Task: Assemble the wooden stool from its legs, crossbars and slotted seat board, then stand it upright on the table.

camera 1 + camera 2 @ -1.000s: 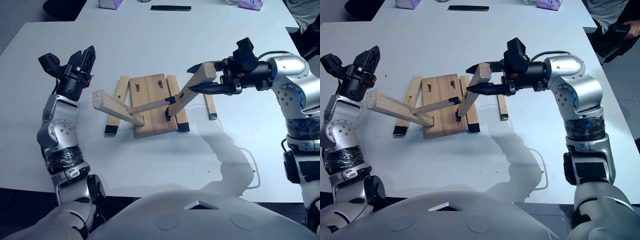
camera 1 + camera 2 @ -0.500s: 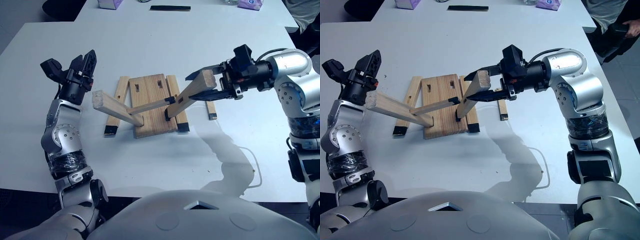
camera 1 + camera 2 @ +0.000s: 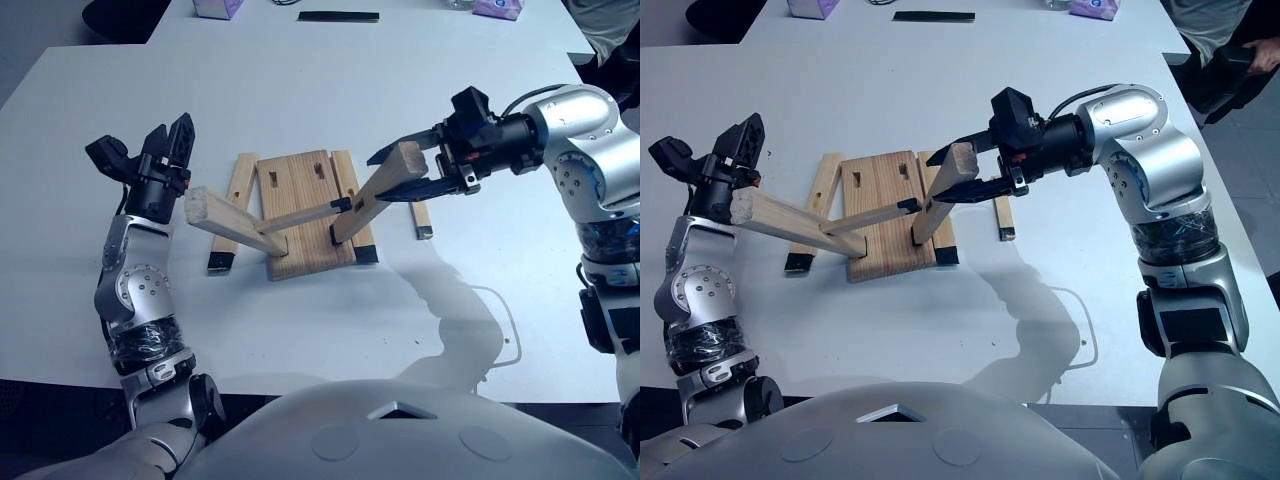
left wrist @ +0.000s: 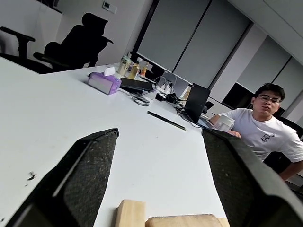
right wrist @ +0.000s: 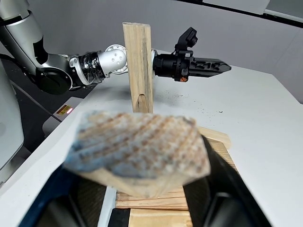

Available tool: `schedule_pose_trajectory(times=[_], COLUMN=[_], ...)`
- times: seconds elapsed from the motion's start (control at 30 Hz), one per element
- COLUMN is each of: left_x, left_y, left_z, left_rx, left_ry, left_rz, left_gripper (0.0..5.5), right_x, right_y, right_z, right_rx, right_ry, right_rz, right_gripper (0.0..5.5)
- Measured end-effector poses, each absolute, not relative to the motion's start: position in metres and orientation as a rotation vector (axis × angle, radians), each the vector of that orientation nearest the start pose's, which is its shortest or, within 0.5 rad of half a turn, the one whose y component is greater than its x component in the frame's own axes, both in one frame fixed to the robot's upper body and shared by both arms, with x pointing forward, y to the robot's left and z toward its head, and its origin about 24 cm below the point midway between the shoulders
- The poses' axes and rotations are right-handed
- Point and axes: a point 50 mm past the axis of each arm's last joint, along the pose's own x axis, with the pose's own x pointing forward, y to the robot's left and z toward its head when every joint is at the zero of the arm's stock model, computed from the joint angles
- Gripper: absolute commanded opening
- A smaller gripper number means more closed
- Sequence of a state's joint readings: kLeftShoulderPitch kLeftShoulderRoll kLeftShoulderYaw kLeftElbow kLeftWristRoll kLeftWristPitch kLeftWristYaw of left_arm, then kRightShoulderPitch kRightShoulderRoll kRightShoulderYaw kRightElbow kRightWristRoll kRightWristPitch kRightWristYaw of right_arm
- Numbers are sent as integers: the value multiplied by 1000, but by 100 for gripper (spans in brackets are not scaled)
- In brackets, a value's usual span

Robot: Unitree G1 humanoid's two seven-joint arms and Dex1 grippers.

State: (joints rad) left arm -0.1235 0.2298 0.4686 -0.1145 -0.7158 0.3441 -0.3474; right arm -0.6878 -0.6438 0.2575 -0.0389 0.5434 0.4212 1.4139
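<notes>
Right claw [image 3: 405,172], closed, grips the raised top of one leg [image 3: 372,198] slanting up from the seat board [image 3: 300,178], flat mid-worktop [image 3: 300,80]. Left claw [image 3: 168,145] gapes just behind the raised end of the other leg [image 3: 225,215], toward the left edge.

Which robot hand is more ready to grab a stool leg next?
Left, probably. The right gripper already has its fingers closed on the right leg at its top. The left gripper is open, and sits just beyond the left leg end, not around it.
</notes>
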Motion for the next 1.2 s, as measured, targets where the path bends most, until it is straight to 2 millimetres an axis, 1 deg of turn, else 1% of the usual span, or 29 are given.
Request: schedule_pose_trajectory(times=[0.07, 0.17, 0.37, 0.5, 0.57, 0.63, 0.77, 0.97, 1.1, 1.2], left_x=[258, 258, 256, 253, 253, 254, 255, 255, 258, 264], left_y=[254, 248, 233, 223, 221, 218, 213, 210, 208, 204], left_z=[109, 108, 112, 103, 100, 96, 87, 78, 72, 75], left_rx=[-487, -468, -439, -425, -416, -423, -422, -421, -418, -412], left_ry=[-175, -162, -168, -125, -126, -129, -109, -92, -71, -81], left_rz=[-133, -154, -230, -272, -270, -267, -262, -250, -259, -292], left_gripper=[327, 327, 327, 327, 327, 327, 327, 327, 327, 327], right_x=[284, 285, 293, 298, 302, 305, 303, 294, 292, 291], right_y=[-122, -120, -109, -103, -98, -94, -88, -92, -96, -101], right_z=[191, 191, 199, 207, 211, 210, 205, 200, 199, 199], right_rx=[-334, -343, -334, -329, -373, -424, -512, -533, -472, -435], right_ry=[58, 59, 113, 190, 223, 233, 219, 198, 217, 244], right_rz=[1734, 1730, 1712, 1716, 1739, 1764, 1791, 1768, 1708, 1667], right_gripper=[204, 204, 204, 204, 204, 204, 204, 204, 204, 204])
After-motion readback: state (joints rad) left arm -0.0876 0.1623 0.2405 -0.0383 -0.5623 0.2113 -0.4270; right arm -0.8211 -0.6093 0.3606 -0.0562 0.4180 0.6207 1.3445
